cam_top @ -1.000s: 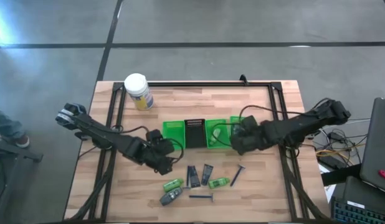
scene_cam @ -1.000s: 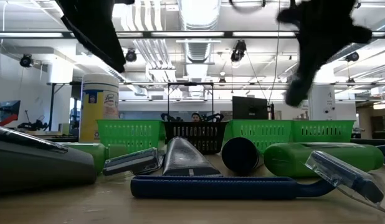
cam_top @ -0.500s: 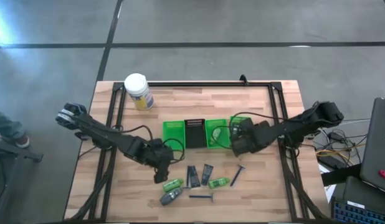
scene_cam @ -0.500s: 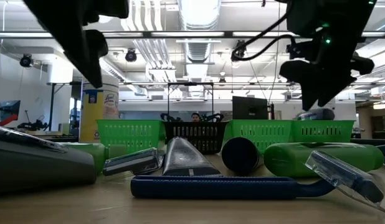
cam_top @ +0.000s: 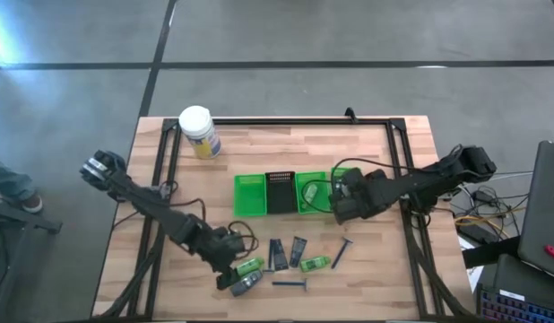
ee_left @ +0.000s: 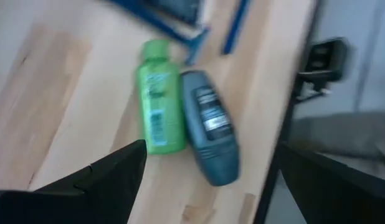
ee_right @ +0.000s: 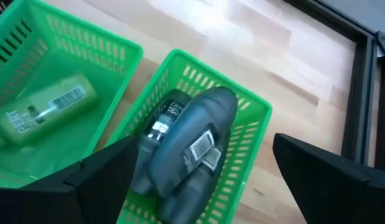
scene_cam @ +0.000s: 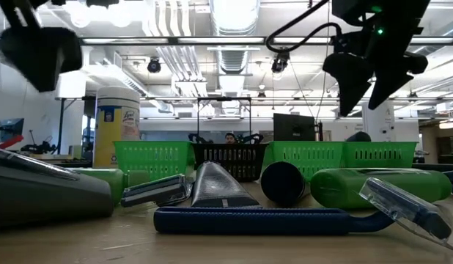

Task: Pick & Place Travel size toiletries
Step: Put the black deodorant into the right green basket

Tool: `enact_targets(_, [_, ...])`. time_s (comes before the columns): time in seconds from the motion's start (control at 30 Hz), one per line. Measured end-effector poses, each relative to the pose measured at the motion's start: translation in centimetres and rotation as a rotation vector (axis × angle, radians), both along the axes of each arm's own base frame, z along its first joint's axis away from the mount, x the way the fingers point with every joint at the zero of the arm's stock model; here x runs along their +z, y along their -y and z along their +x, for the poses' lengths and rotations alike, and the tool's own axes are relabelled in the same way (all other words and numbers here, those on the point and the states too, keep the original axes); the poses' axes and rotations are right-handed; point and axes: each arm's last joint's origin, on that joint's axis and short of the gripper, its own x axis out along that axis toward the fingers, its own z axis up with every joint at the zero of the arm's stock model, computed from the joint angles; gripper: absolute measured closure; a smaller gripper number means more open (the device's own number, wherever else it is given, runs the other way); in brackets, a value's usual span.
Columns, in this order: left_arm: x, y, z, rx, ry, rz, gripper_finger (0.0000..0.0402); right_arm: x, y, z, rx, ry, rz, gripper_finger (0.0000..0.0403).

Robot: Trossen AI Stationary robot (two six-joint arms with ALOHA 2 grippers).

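At the near edge, the left gripper [cam_top: 230,272] — fingers apart — hovers over a green bottle [ee_left: 158,96] and grey tube [ee_left: 209,126]; farther back, the right gripper [cam_top: 341,199] stands open above grey tubes [ee_right: 183,146] in the rightmost green basket [ee_right: 248,134].

Green bottles [cam_top: 249,266], grey tubes [cam_top: 246,284], razors [cam_top: 289,283] strewn flat.

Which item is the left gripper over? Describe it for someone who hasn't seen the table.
Go to the table's front edge, where loose toiletries lie below the row of green baskets. The left gripper hangs open over the leftmost pair: the dark grey tube, beside a bright green bottle.
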Motion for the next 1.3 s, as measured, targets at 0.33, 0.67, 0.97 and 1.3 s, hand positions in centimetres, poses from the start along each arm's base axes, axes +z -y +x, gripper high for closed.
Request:
enact_targets(0.33, [-1.5,5.9,0.9,-0.015,-0.019,0.06,0.0037,1.4,-0.1,-0.7,0.061,0.0,0.018,0.0035])
enact_targets(0.67, [-2.9,9.1,4.9,0.006,-0.175,0.238,0.0037,3.5,0.2,-2.5,0.159,0.03,-0.065,0.0035])
enact_targets(0.97, [-6.1,10.1,5.6,0.109,-0.265,0.169,0.0042,4.6,0.7,-3.7,0.184,0.072,-0.089,0.0035])
enact_targets(1.3, [-6.3,10.1,6.1,-0.026,-0.139,0.249,0.0094,3.9,0.7,-4.0,0.172,0.059,-0.07,0.0035])
